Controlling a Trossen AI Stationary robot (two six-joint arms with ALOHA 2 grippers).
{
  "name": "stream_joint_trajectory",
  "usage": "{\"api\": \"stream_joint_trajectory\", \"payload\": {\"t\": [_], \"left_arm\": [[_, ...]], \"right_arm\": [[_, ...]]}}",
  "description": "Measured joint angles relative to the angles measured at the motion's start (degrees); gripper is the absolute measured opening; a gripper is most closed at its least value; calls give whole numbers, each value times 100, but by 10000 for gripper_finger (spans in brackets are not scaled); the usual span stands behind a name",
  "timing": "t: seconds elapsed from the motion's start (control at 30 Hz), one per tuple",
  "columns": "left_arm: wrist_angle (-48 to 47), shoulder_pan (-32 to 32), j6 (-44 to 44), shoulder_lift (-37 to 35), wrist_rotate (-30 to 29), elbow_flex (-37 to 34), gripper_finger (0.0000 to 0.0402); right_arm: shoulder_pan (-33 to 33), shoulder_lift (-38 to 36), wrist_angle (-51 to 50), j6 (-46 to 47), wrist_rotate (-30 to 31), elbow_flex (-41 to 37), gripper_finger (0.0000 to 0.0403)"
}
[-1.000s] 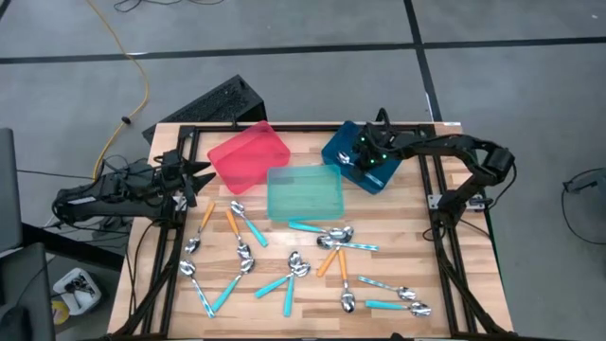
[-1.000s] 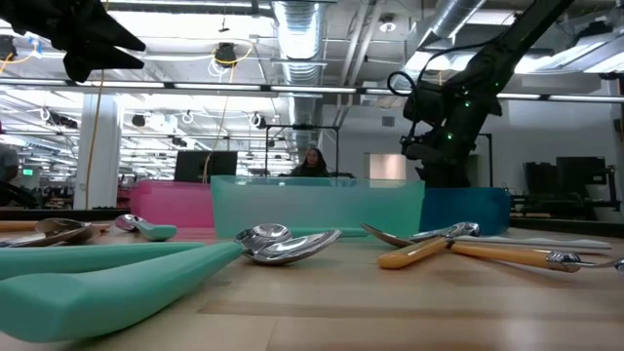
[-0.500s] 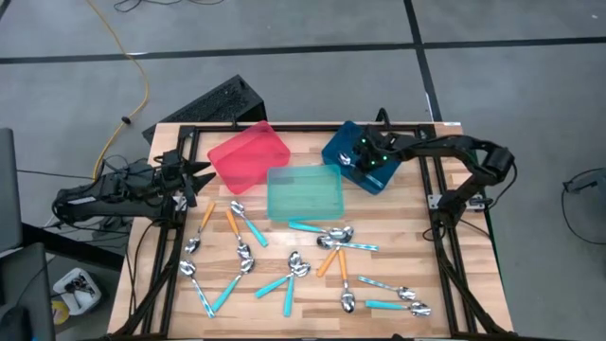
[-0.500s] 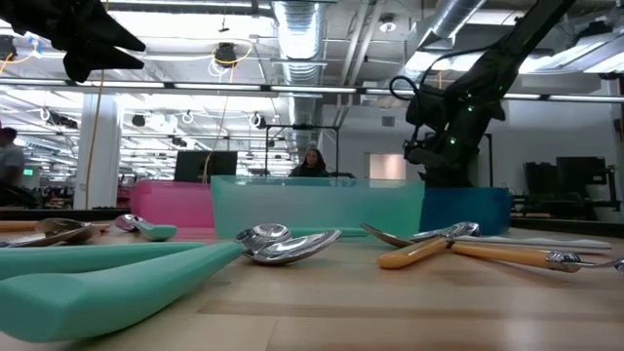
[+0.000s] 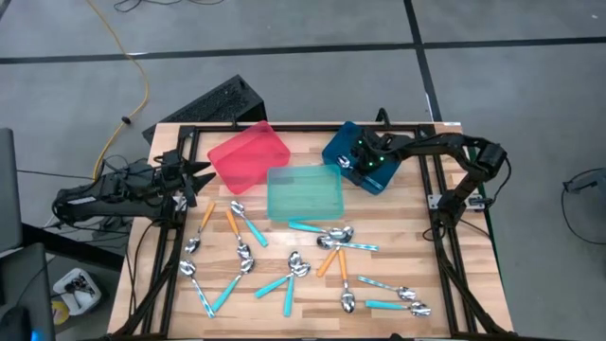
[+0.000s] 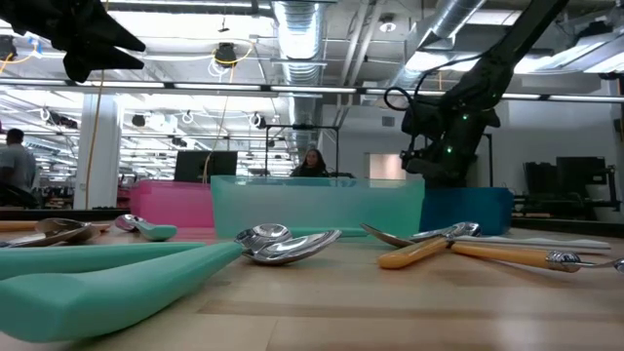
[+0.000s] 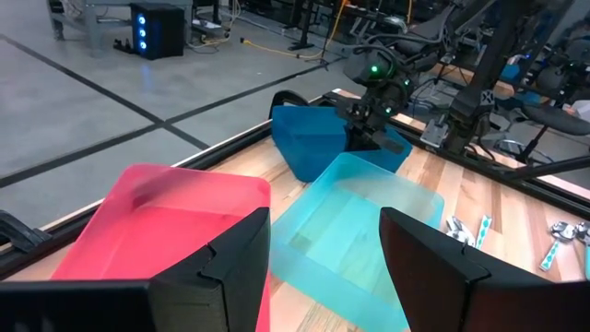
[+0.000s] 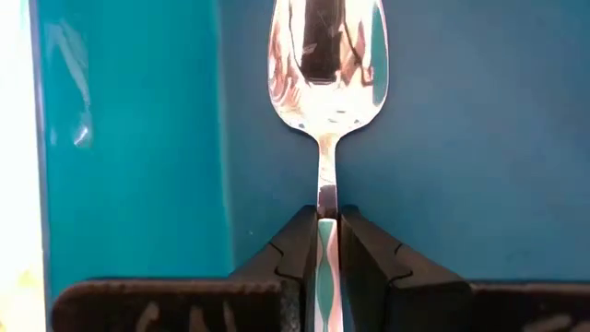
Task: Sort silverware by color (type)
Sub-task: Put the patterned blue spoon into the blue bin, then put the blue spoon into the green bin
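1. The right tool (image 5: 365, 159) is positioned over the blue tray (image 5: 338, 152) at the far right of the worktop (image 5: 417, 270), reaching in from the right side.
2. In the right wrist view its fingers (image 8: 300, 249) are closed against the thin handle of a spoon (image 8: 324, 65). The shiny bowl points away from the wrist, with the blue tray floor behind it. Whether the bowl touches the floor cannot be told.
3. The handle of that spoon shows a pale blue and teal pattern between the fingers.
4. The left tool (image 5: 196, 177) waits at the left edge of the worktop, beside the red tray (image 5: 248, 156). Its jaws stand well apart and hold nothing; the left wrist view shows a clear gap between its fingers (image 7: 230, 267).
5. The teal tray (image 5: 304, 191) sits between the red and blue trays, slightly nearer the front, its corner just beside the red tray.
6. The remaining silverware (image 5: 294, 265) lies scattered on the bare wood in front of the trays, in orange-handled and teal-handled pieces, several crossing or touching one another.
7. One orange-handled spoon (image 5: 205, 216) lies near the left tool.
8. A teal-handled pair (image 5: 388, 301) lies at the front right corner.
9. In the low view a person (image 6: 314, 162) shows in the room beyond the trays.
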Motion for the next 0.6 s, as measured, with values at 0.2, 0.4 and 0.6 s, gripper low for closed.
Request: {"api": "stream_joint_trajectory", "payload": {"t": [0.2, 0.4, 0.6], "left_arm": [[-39, 1, 0, 0, 0, 0, 190], [-34, 0, 0, 0, 2, 0, 190], [-33, -1, 0, 0, 2, 0, 190]], "right_arm": [[33, 11, -11, -4, 4, 49, 81], [35, 11, -7, -42, 2, 49, 111], [39, 11, 6, -24, -15, 51, 154]]}}
